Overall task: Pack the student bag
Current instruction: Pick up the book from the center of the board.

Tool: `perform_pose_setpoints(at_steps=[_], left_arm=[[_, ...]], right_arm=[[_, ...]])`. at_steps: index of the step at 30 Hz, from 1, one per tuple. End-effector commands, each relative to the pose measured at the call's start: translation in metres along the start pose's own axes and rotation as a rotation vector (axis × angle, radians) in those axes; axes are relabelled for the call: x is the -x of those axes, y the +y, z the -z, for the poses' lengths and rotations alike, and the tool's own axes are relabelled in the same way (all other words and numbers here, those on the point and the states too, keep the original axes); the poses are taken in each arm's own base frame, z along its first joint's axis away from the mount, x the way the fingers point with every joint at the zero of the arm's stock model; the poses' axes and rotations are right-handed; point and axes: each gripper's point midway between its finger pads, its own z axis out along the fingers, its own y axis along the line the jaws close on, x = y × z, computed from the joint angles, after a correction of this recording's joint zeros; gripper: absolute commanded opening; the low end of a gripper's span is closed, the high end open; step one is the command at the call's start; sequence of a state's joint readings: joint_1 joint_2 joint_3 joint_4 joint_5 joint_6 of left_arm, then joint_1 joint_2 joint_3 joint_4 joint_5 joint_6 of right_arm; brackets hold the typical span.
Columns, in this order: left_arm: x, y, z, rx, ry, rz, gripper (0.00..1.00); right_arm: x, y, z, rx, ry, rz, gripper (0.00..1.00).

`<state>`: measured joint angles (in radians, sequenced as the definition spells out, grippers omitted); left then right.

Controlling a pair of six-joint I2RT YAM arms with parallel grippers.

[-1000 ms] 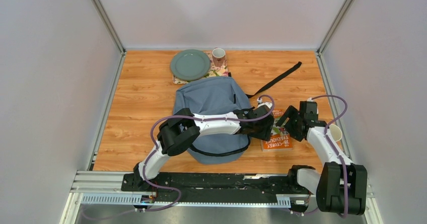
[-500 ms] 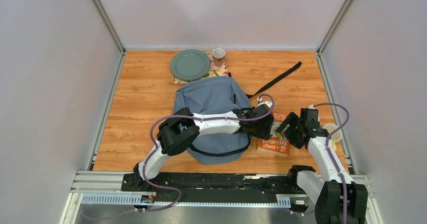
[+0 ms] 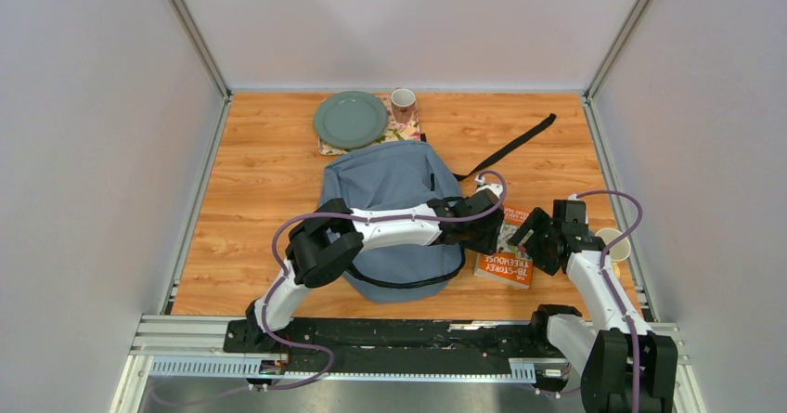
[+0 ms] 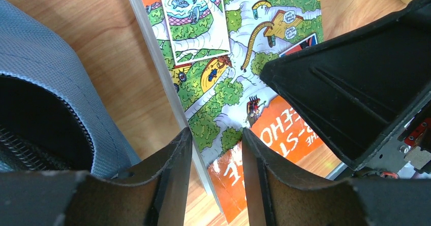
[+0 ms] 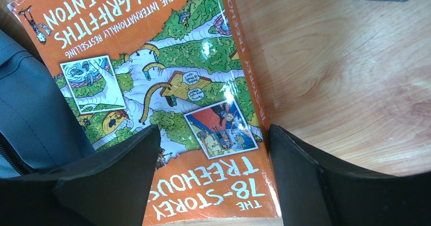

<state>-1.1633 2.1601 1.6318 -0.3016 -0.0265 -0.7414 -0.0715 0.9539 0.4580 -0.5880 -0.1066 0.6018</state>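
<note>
The wooden table [image 3: 260, 181] sat inside pale grey walls with metal rails at the corners. The student bag [image 3: 390, 181] lay flat near the middle of it, grey-blue, and from my overhead feed it was the biggest thing in view. Beyond the bag's far edge sat a green plate [image 3: 350, 119] and a small mug [image 3: 403, 104], both on a floral mat [image 3: 401, 135]. A black strap [image 3: 510, 144] trailed away from the bag's far right corner across the wood.

Just beside the bag on its right lay an orange book [image 3: 509, 255], cover up, with bare wood showing between them in the left wrist feed. A pale cup [image 3: 612, 243] stood farther right of the bag, past the book.

My left arm reached across the near part of the bag, and the left gripper [image 4: 216, 133] hung at the book's bag-side edge. Its fingers stood a narrow gap apart with the book's white page edge running between them. I could not tell whether they were pinching that edge or only straddling it. The bag's open zip mouth showed dark at the left of that feed.

The right gripper [image 5: 213, 129] hovered over the book's side away from the bag, jaws spread wide. One finger sat over the cover, the other just outside the spine. It had hold of nothing that I could see.
</note>
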Motion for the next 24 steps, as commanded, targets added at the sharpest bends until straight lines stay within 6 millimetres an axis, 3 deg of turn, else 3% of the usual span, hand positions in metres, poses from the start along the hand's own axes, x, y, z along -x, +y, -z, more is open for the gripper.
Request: perform_pose_setpoints(at_steps=[1, 4, 5, 6, 10, 12, 14, 18, 22, 24], left_arm=[[0.034, -0.066, 0.029, -0.213, -0.098, -0.008, 0.47], [0.029, -0.067, 0.025, -0.226, -0.078, 0.006, 0.47], [0.029, -0.069, 0.025, -0.238, -0.077, 0.007, 0.33], [0.026, -0.070, 0.023, -0.249, -0.065, 0.008, 0.28], [0.023, -0.074, 0.021, -0.269, -0.053, 0.016, 0.20], [0.024, -0.074, 0.021, -0.275, -0.054, 0.015, 0.24], [0.023, -0.073, 0.020, -0.270, -0.051, 0.017, 0.37], [0.020, -0.072, 0.017, -0.270, -0.039, 0.019, 0.50], [0.013, -0.072, 0.011, -0.271, 0.002, 0.029, 0.50], [0.010, -0.073, 0.009, -0.275, 0.018, 0.030, 0.41]], right_arm=[[-0.010, 0.018, 0.005, 0.087, 0.052, -0.026, 0.79], [-0.009, 0.018, 0.005, 0.087, 0.050, -0.025, 0.79], [-0.010, 0.018, 0.005, 0.086, 0.053, -0.026, 0.79], [-0.010, 0.018, 0.005, 0.086, 0.051, -0.026, 0.79], [-0.010, 0.018, 0.005, 0.091, 0.053, -0.024, 0.79], [-0.010, 0.018, 0.005, 0.091, 0.053, -0.024, 0.79], [-0.010, 0.019, 0.006, 0.094, 0.054, -0.024, 0.79], [-0.010, 0.020, 0.007, 0.099, 0.052, -0.021, 0.79], [-0.009, 0.021, 0.008, 0.099, 0.050, -0.021, 0.79], [-0.008, 0.021, 0.009, 0.100, 0.044, -0.022, 0.79]])
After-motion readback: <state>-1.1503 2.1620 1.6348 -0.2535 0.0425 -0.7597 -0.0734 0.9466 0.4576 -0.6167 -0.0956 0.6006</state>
